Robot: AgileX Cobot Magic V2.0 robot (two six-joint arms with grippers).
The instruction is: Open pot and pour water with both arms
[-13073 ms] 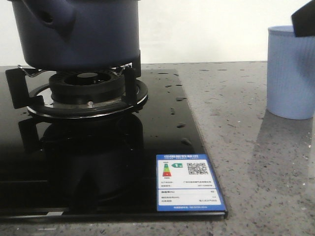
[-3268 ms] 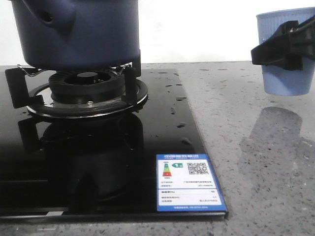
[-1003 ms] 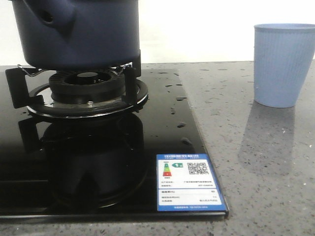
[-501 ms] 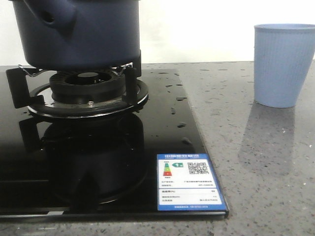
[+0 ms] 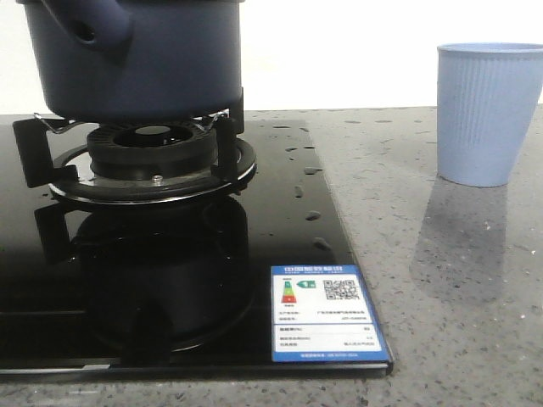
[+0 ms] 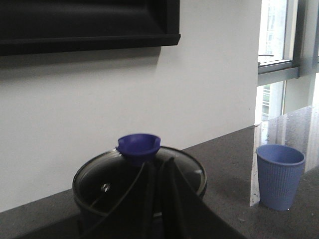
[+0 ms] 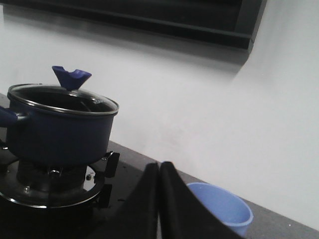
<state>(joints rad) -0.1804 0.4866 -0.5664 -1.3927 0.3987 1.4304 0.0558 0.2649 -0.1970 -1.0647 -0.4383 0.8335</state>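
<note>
Front view: the dark navy pot (image 5: 136,55) sits on the black burner grate (image 5: 140,157) of the glossy glass cooktop (image 5: 170,280), top left of frame, its stubby hollow handle (image 5: 93,25) pointing toward the camera side. Energy label sticker (image 5: 327,314) on the cooktop's near right corner. Water droplets (image 5: 305,182) scattered along the cooktop's right edge. Light blue ribbed cup (image 5: 488,114) stands upright on the grey speckled counter (image 5: 441,280), well apart to the right of the pot. Neither of my grippers shows here.

Left wrist view: my left gripper (image 6: 158,199) hangs near the pot (image 6: 99,219), fingers pressed together with nothing between them, tips pointing up toward the blue lid knob (image 6: 139,147). Glass lid (image 6: 99,181) is on the pot, steel rim all round. Cup (image 6: 279,177) on the counter beside it, a window (image 6: 279,35) behind.

Right wrist view: my right gripper (image 7: 159,199) also has its fingers closed against each other, holding nothing. Pot (image 7: 60,130) on the burner with lid on, knob (image 7: 72,77) up top. Cup (image 7: 222,209) just behind my fingers, partly hidden by them; cannot tell if touching.
</note>
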